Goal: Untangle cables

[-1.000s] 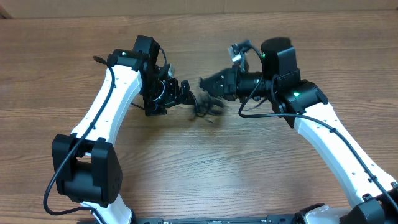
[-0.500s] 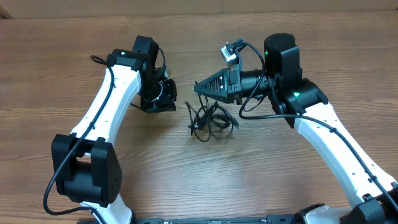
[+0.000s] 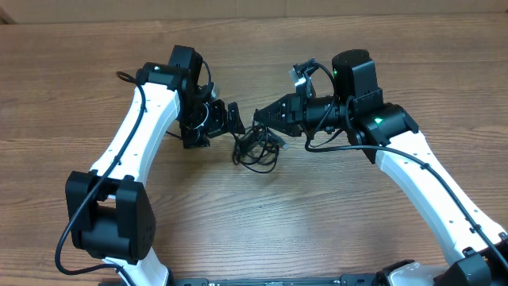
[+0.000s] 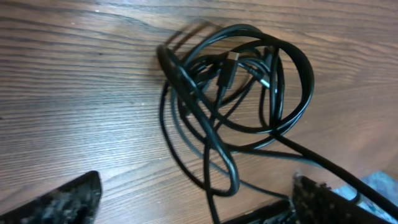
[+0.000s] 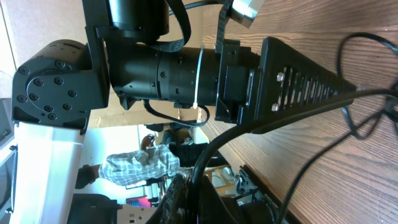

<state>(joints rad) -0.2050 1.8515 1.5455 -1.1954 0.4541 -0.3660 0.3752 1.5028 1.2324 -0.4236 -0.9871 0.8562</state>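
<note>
Pinching cable tangle [image 3: 255, 149]: right end effector [image 3: 259, 119] | left end effector [image 3: 236, 121] wide, tangle just ahead

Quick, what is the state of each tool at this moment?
Left tool: open, holding nothing.
Right tool: closed on a strand of the black cable tangle.

Left gripper [image 4: 196, 190]: only the tips of its jaws show, and the bottom edge cuts off the rest. Overhead, right gripper [image 3: 259, 120] and cables [image 3: 254, 143] merge darkly — its hold cannot be told.
</note>
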